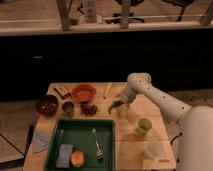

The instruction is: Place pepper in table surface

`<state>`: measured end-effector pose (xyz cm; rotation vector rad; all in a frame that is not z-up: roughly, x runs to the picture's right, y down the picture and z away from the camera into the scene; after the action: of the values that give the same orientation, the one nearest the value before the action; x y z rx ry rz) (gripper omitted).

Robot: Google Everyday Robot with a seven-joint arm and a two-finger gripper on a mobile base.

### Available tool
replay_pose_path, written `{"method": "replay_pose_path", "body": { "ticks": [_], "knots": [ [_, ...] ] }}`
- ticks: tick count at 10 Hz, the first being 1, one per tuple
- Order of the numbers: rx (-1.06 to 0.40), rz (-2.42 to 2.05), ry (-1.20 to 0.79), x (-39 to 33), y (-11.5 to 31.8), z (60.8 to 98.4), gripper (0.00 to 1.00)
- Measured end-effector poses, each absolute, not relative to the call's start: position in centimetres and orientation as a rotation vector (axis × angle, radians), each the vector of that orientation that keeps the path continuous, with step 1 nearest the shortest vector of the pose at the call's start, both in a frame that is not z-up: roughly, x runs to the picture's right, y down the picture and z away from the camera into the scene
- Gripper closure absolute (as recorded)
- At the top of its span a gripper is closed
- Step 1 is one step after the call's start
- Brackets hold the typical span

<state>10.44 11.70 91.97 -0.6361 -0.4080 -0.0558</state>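
Note:
The green pepper (114, 106) lies on the table surface (127, 142) near its middle, its tip pointing down and left. My gripper (121, 105) points downward right beside the pepper's upper end, and its fingers look open. Whether the pepper still touches the fingers I cannot tell. The white arm reaches in from the right.
A dark green tray (60, 131) at the front left holds a fork, a sponge and a round fruit. Behind it stand a dark bowl (46, 105), a small cup (68, 107), grapes (90, 108) and an orange bowl (83, 92). A yellow stick (107, 90) lies behind the gripper. A light green cup (144, 125) and a clear cup (154, 149) stand at the right.

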Motion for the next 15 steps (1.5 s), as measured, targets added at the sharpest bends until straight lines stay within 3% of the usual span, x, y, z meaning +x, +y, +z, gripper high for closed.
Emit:
{"method": "replay_pose_path", "body": {
  "ticks": [2, 5, 8, 9, 15],
  "knots": [
    [-0.643, -0.053, -0.410, 10.5, 11.9, 92.0, 0.21],
    [-0.647, -0.047, -0.413, 10.6, 12.0, 91.9, 0.38],
    [-0.652, -0.045, -0.413, 10.7, 12.2, 91.9, 0.32],
    [-0.652, -0.044, -0.413, 10.8, 12.2, 91.8, 0.36],
    [-0.652, -0.039, -0.418, 11.1, 12.2, 91.5, 0.93]
  ]
}}
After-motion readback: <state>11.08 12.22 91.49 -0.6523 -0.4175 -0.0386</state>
